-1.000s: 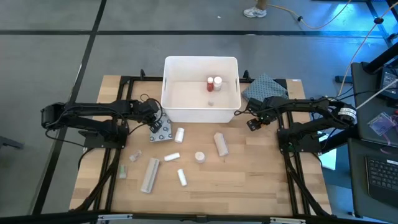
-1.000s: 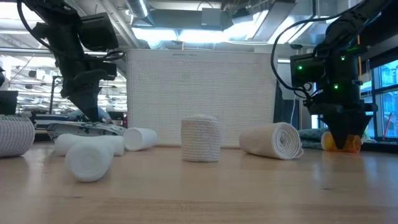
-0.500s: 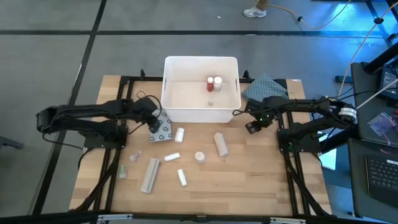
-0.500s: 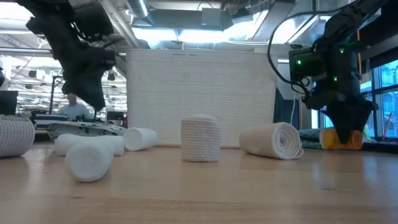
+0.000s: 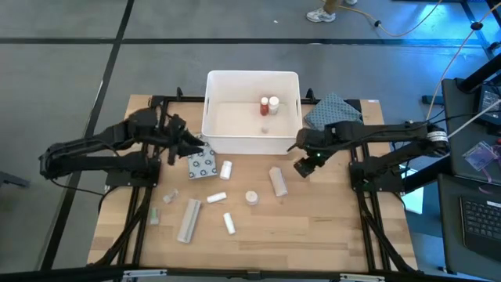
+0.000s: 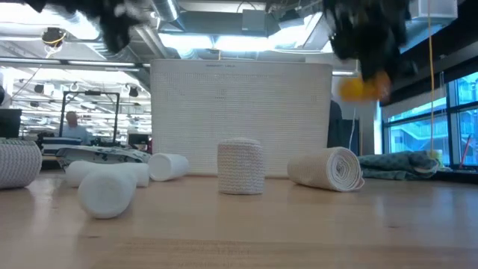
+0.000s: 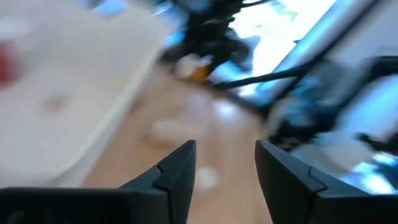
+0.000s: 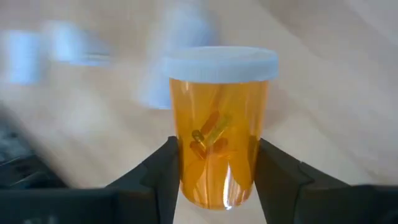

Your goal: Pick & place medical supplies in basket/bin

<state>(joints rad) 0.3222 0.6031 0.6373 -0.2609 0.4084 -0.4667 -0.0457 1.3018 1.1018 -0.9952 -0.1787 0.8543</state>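
A: Where do the cameras sit?
B: One hangs overhead, facing down at a slant on the tabletop [image 5: 313, 227]; one sits at surface level, facing the room.
A: Shared ground?
B: The white tub [image 5: 252, 110], also in the low view [image 6: 240, 119]; wrist cameras look close past their fingers.

The bottle [image 8: 217, 130] between the right gripper's fingers [image 8: 163, 180] is glossy clear orange plastic, its cap matt white. Below it, the table [image 5: 313, 227] is pale wood, and the rolls [image 6: 241, 166] look woven and rough.

Five rolls [image 5: 278, 181] are counted — plus one tube [image 5: 189, 219], one packet [image 5: 203, 163], one tub [image 5: 211, 117]. One red bottle and one white are seen (and one orange bottle [image 8: 221, 130]).
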